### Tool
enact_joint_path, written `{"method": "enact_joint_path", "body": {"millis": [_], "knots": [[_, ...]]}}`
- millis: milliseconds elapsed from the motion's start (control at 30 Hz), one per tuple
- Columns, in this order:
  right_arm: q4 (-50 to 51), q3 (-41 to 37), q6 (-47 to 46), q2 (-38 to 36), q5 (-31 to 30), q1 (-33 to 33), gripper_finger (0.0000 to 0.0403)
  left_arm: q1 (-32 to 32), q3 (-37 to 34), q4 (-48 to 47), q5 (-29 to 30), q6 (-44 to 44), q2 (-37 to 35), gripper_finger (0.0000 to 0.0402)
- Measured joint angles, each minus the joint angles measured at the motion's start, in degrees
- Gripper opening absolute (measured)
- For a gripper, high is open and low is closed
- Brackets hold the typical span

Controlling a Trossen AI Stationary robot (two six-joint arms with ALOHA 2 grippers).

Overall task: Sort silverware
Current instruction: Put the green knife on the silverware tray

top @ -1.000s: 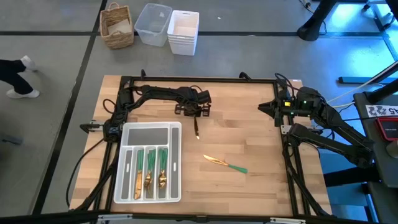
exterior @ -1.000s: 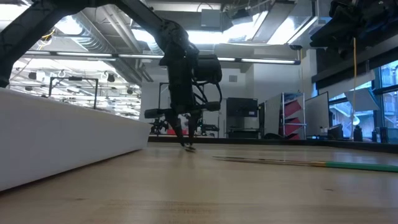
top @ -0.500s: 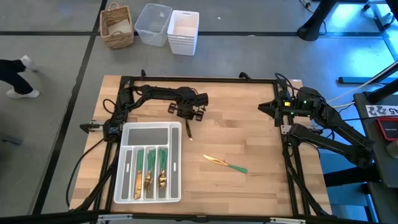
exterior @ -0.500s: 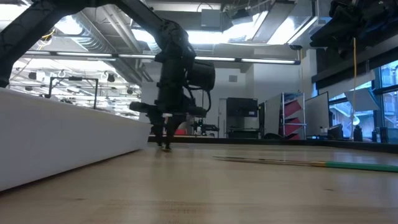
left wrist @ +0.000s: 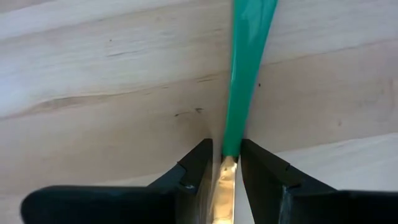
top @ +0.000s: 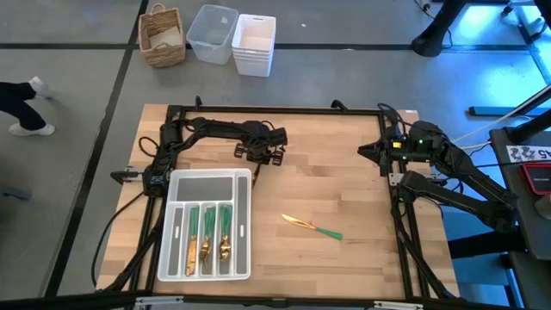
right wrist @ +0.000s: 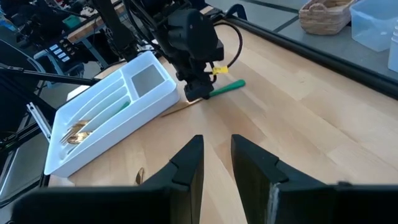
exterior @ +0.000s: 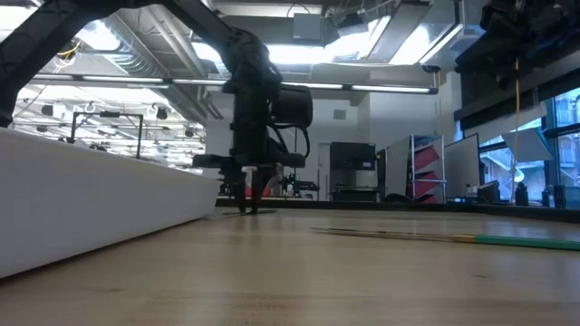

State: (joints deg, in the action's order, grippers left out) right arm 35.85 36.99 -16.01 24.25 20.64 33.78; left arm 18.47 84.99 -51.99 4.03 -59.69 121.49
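Just off the far right corner of the tray [top: 243,226], the left gripper [left wrist: 225,163] straddles a utensil [left wrist: 249,68] where green handle meets gold head; the handle runs out ahead of the fingers, over bare table [top: 344,185]; its head type cannot be told. A second piece [top: 312,226] lies on the wood, well apart, toward the near edge; more lie in the tray's slots. The right gripper [right wrist: 215,168] waits at the right edge, narrowly parted, holding nothing.

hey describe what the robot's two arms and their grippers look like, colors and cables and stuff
Both arms are black and jointed. The left gripper hangs from a boxy black wrist with a yellow tag and a black cable looping beside it. The right gripper has two flat, tapered black fingers; its arm shows small green lights and thin cables.
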Motion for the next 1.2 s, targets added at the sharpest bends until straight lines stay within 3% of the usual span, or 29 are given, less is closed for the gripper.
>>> {"method": "enact_joint_path", "body": {"millis": [133, 367, 967, 1200], "knots": [[0.5, 0.0, 0.0, 0.0, 0.0, 0.0, 0.0083, -0.4, -1.0, 0.3, 0.0, 1.8, 0.1, 0.0071], [0.4, 0.0, 0.0, 0.0, -0.7, 0.0, 0.0083, -0.5, -1.2, 1.5, -0.1, 3.1, 0.1, 0.0013], [0.4, 0.0, 0.0, 0.0, -0.9, 0.0, 0.0083, 0.7, 3.2, 0.2, -3.7, 7.6, 0.7, 0.0017], [0.4, 0.0, 0.0, 0.0, -0.9, 0.0, 0.0083, 1.9, 4.0, 3.9, -8.6, 9.6, 0.8, 0.0014]]}}
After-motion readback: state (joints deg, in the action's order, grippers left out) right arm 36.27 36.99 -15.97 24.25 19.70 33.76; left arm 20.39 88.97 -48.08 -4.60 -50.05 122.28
